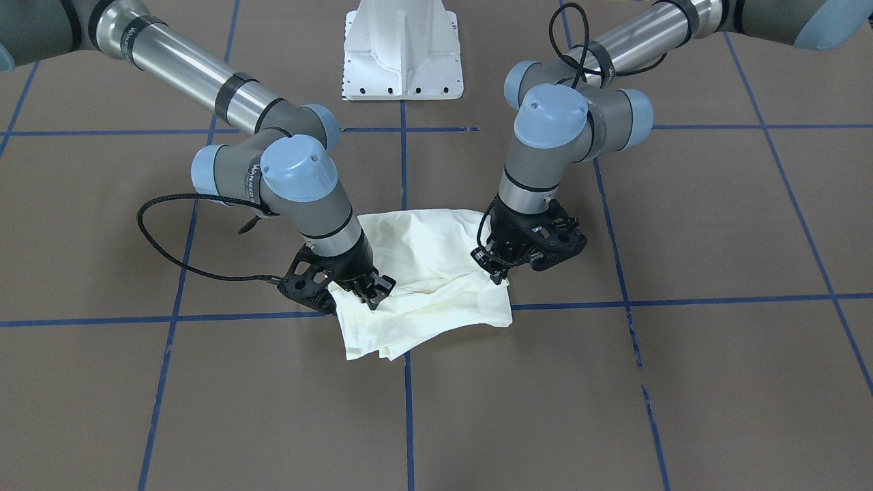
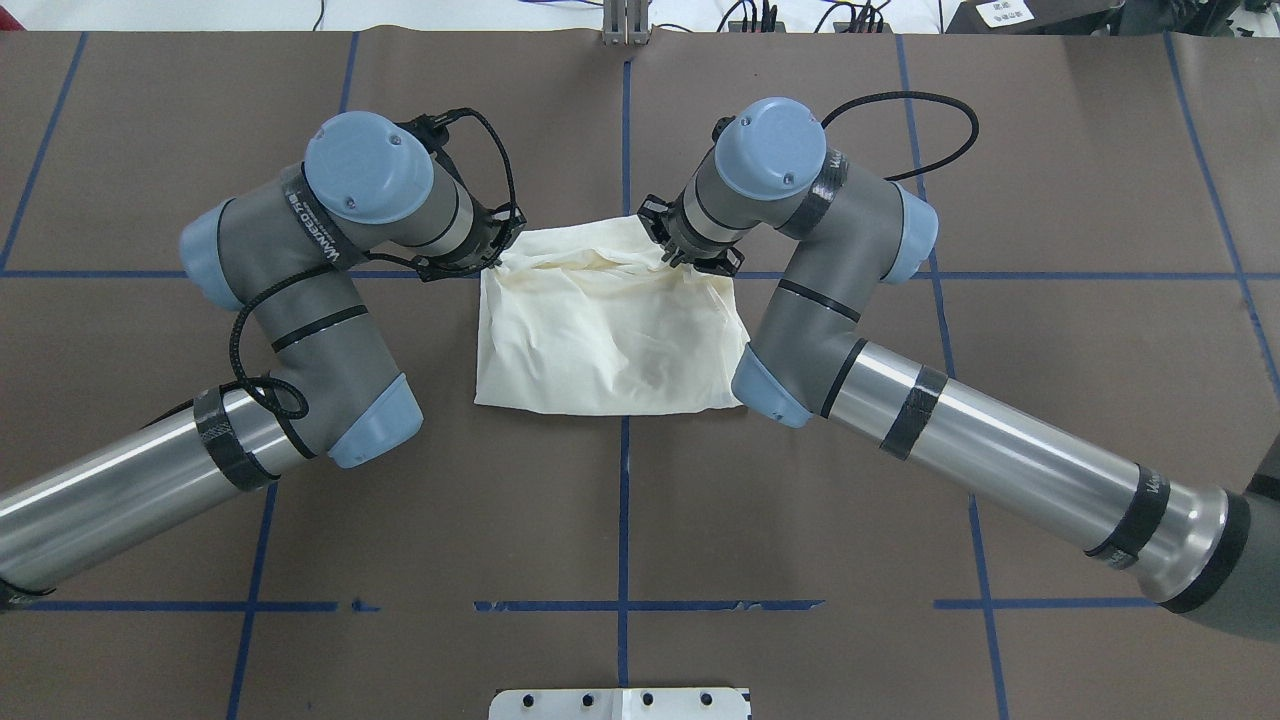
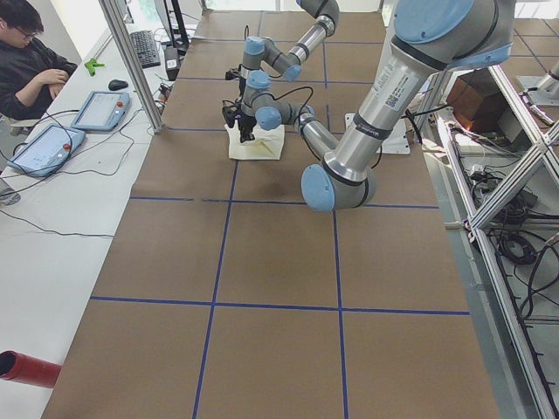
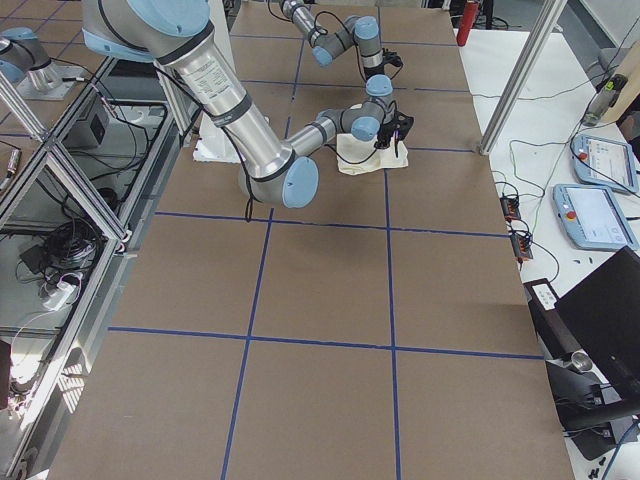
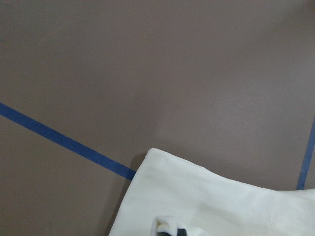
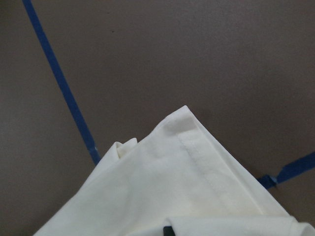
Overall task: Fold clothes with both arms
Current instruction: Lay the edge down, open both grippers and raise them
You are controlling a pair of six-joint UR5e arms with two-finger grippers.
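Shirt [image 2: 610, 345] sits mid-bench [image 2: 950, 180], folded into a compact, roughly square stack with the plain cream side up. It lies over the crossing of two blue tape lines [image 2: 623, 500], with most of the cloth on the robot's side of the cross line.

Both arms reach in from the sides, wrists angled down onto the shirt's far edge, the one away from the robot.
- Left arm [image 2: 300, 300]: left gripper [image 2: 497, 258] is on the far-left corner with its jaws closed down on the fabric. The left wrist view shows a small bunch of cloth at the bottom edge where the fingers are.
- Right arm [image 2: 850, 330]: right gripper [image 2: 688, 255] is on the far-right corner, also clamped on the fabric. The right wrist view shows a stitched hem corner and a dark fingertip [image 6: 168, 230] poking through at the bottom edge.

The far edge is wrinkled and ridged between the two grippers. The near edge lies flat on the bench. From the front-facing view, the layered edge closest to that camera sits past the tape line and is slightly uneven.

The white pedestal base [image 1: 402, 61] is behind the shirt on the centre line. A person [image 3: 31, 65] sits at the side table in the left exterior view, with two handheld consoles [image 3: 98, 109] beside them.
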